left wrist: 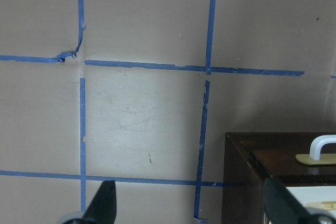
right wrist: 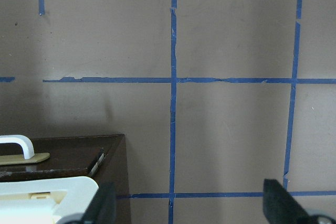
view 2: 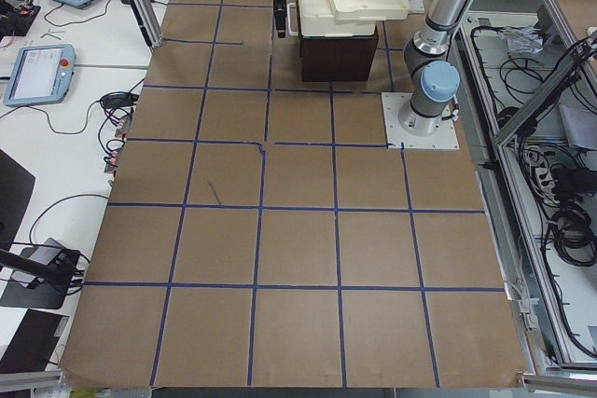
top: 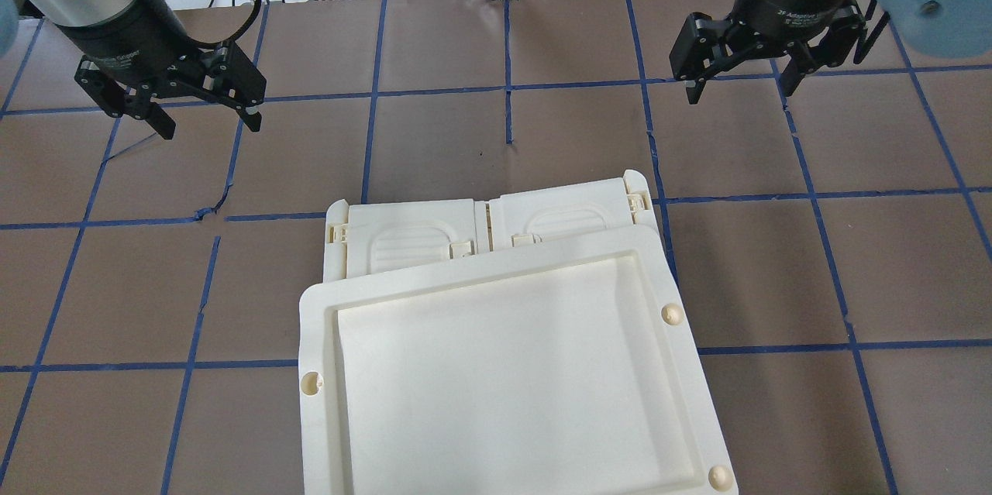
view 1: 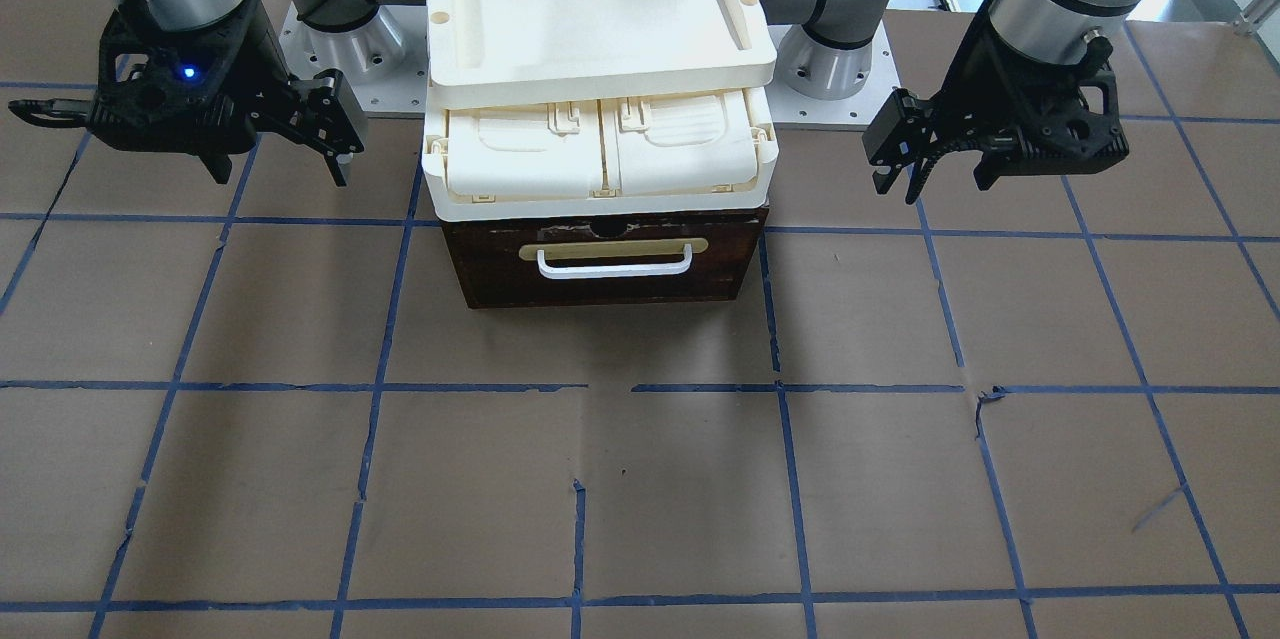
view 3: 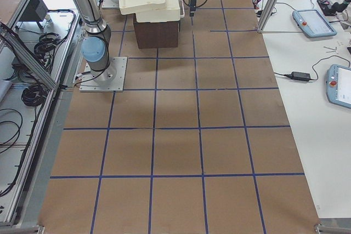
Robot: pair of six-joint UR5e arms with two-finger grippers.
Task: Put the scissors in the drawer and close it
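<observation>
The drawer is pushed shut in the dark brown box, its white bar handle and brass plate facing the table's middle. No scissors show in any view. My left gripper hangs open and empty beside the box; it also shows in the overhead view. My right gripper hangs open and empty on the box's other side and also shows overhead. Each wrist view shows a corner of the drawer front, one in the left wrist view and one in the right wrist view, between open fingers.
Two cream plastic trays are stacked on the box, the upper tray shifted toward the robot, the lower tray holding two lidded cases. Brown table with a blue tape grid. The arm bases stand behind the box.
</observation>
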